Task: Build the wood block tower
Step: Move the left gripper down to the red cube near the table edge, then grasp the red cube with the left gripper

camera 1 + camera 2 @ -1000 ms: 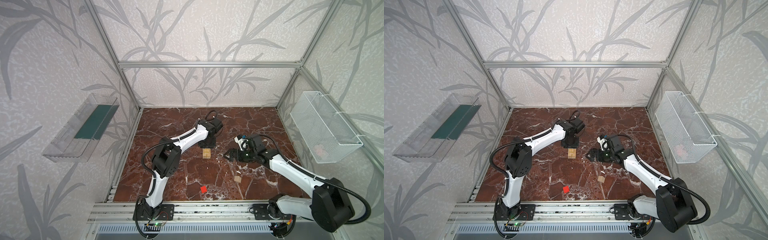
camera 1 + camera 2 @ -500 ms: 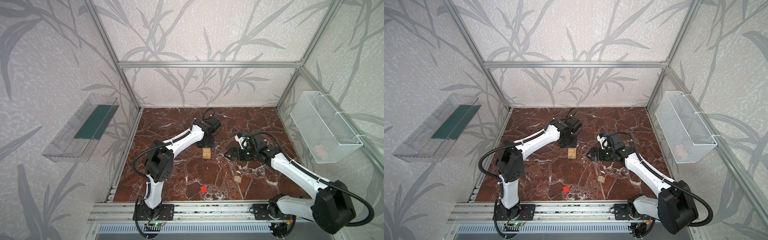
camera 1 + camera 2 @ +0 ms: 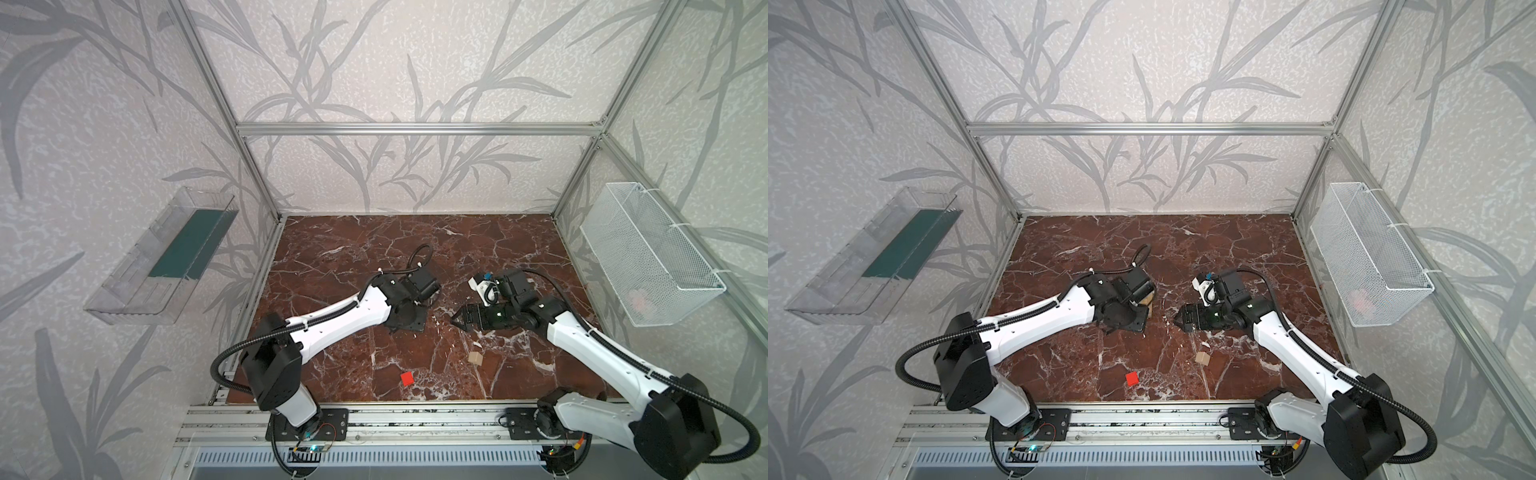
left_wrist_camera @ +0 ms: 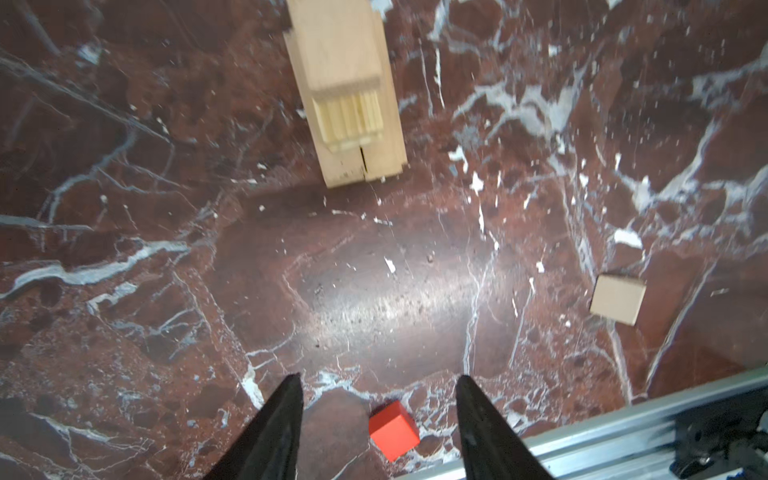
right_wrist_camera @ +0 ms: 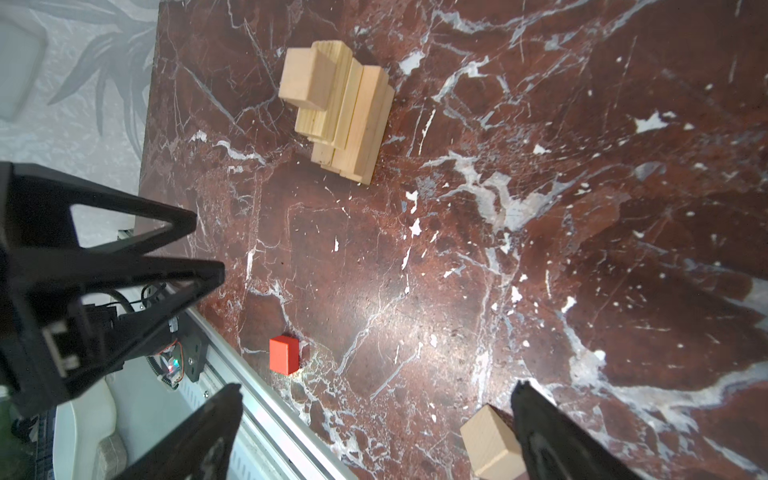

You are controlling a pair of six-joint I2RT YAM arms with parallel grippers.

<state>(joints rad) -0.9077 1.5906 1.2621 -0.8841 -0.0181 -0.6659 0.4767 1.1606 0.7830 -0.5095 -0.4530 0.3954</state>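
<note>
The left gripper [image 4: 378, 384] hangs with its two black tapered fingers spread and nothing between them. Its white arm runs from the rail at the lower left of both top views up to the middle of the frame, the wrist bent downward over the floor [image 3: 353, 257]. The right gripper [image 5: 378, 388] is spread wide and is also empty. Its arm climbs from the lower right corner, and the black gripper slants steeply down, pointing left toward the centre.

The floor is a glossy red-brown marble pattern with white veins. The tower [image 5: 336, 108] is a short stack of pale, square-cut wooden bars in layers, with a stubby block on top at one end. Grain lines show on the bar ends. In a top view only a corner of it [image 3: 1146, 301] peeks out beside the left wrist, near the frame's centre. In the left wrist view it stands well ahead of the fingertips.

A small red cube [image 3: 407, 378] lies in the lower middle of the frame near the rail, apart from both grippers. A pale wooden cube [image 3: 475, 358] rests on the floor up and to the right of it, below the right gripper's tip and untouched.
</note>
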